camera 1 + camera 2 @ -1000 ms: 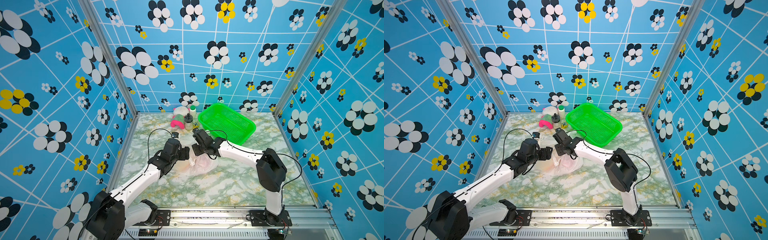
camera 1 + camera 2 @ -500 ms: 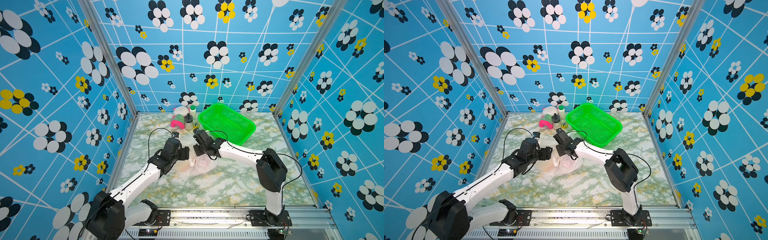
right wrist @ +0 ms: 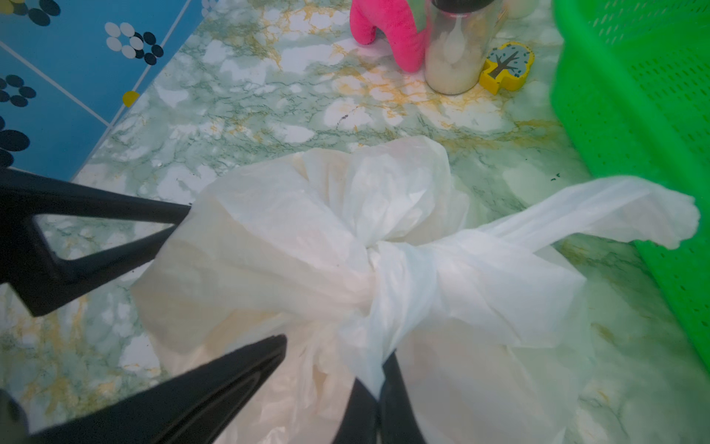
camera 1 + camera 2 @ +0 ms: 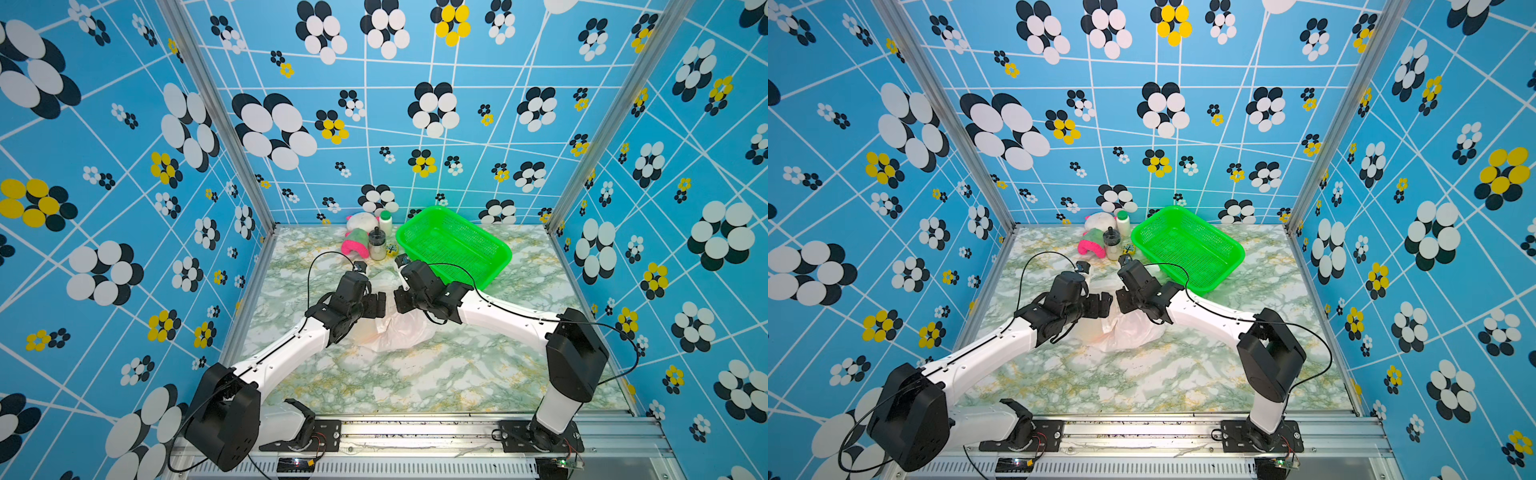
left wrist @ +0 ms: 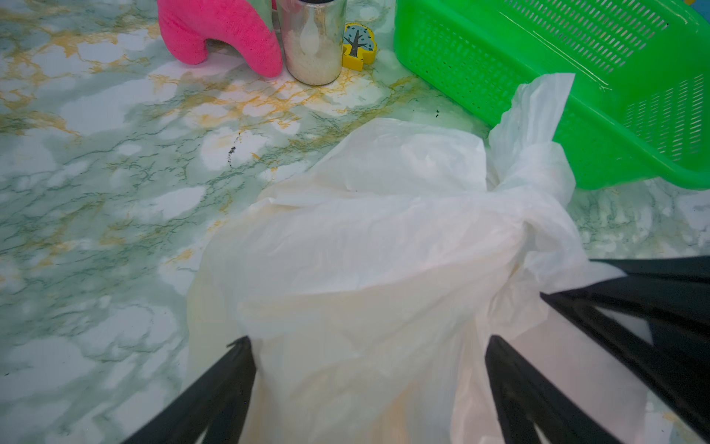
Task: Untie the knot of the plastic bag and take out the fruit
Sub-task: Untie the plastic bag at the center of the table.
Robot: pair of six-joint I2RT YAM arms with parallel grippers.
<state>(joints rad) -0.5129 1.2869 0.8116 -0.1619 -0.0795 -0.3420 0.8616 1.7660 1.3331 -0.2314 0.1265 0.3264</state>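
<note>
Thin white film, crinkled and translucent: the plastic bag [image 4: 395, 334] lies mid-table, just in front of the green basket [image 4: 500, 254], and is tied shut. The fruit is inside; only a faint yellow-orange tint shows through the film.

Grippers. The right gripper [image 3: 374, 378] is clamped shut on a strand of film directly under the knot [image 3: 388, 269]. The left gripper [image 5: 367, 342] stands wide open astride the bag's body and holds nothing.

Step in hand, as judged: loosening the knot. Recommended practice:
- The left gripper should take the opposing strand close to the knot, not the slack body of the bag, which would only lift.
- Draw the two strands apart slowly. A sharp pull is likely to stretch the film and tighten the tie.
- Keep the bag down on the table [image 4: 415, 382] so the load inside does not swing.

Views compared. In both top views the two gripper heads meet over the bag and hide the knot completely. The right wrist view shows the knot's wraps and a loose handle tail [image 3: 614, 207] reaching against the basket wall. The left wrist view shows the open fingers' spread, and the right gripper's fingers [image 5: 634, 307] pinching film at the bag's edge.
</note>
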